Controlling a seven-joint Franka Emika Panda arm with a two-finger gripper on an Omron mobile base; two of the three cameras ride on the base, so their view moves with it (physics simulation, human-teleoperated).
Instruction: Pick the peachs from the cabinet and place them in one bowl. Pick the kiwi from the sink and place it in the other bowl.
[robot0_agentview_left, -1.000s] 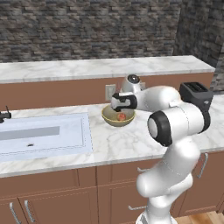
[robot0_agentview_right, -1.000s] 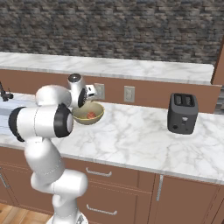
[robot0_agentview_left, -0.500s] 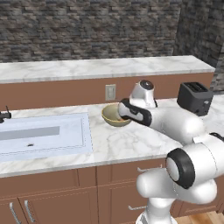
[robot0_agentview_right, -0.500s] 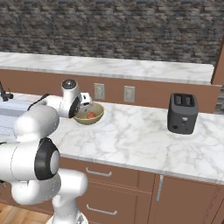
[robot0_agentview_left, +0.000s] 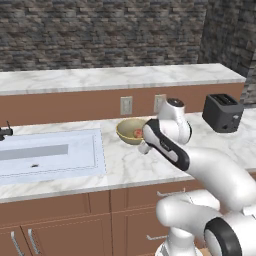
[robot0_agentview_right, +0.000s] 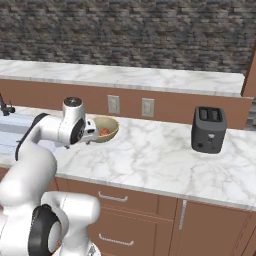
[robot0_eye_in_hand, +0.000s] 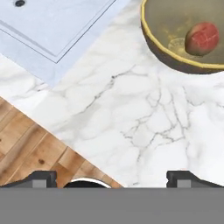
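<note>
Jaws of the two-finger gripper (robot0_eye_in_hand: 112, 175) spread wide, holding nothing, hovering over veined white marble counter (robot0_eye_in_hand: 131, 113). Just beyond, deep pale-tan round bowl (robot0_eye_in_hand: 175, 61) with one red-blushed peach (robot0_eye_in_hand: 202, 38) resting inside. Pale grey rectangular sink (robot0_agentview_left: 50, 155) off to the side. Risk: a wide arm swing clipping the bowl rim and tipping the fruit out.

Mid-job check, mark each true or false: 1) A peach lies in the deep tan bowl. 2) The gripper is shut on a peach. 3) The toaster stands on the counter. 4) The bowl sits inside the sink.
1) True: a peach lies in the deep tan bowl.
2) False: the gripper is open, holding nothing.
3) True: the toaster stands on the counter.
4) False: the bowl sits on the counter beside the sink.
</note>
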